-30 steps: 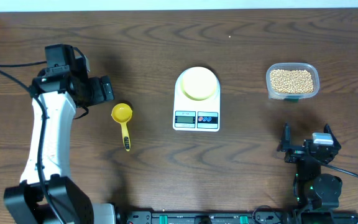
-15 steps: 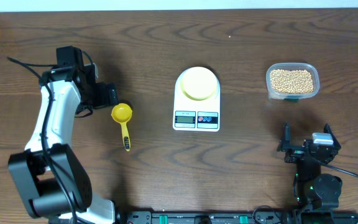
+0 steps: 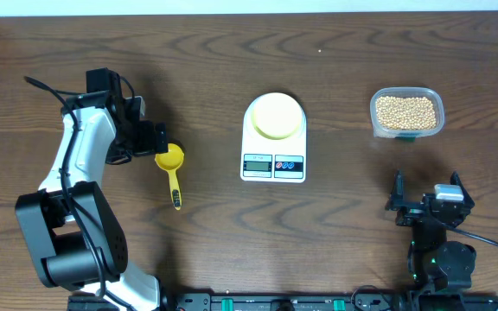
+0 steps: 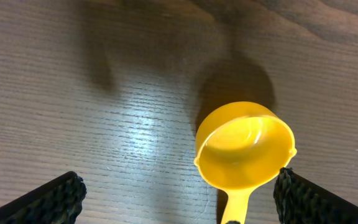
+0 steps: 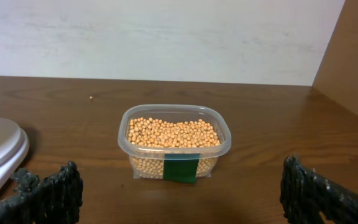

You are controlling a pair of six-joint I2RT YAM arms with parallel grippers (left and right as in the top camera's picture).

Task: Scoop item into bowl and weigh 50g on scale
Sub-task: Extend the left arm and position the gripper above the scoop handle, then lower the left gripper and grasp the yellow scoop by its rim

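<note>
Left claw (image 3: 158,142) has swung over the scoop (image 3: 169,157), released; right claw (image 3: 427,195) likewise released.

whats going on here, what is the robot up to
The left gripper hovers open over the cup end of the yellow scoop, which lies on the table, not gripped. The bowl sits on the scale with no beans showing in it. The beans are all in the clear tub. The right gripper sits open near the table's front edge, holding nothing.
</note>
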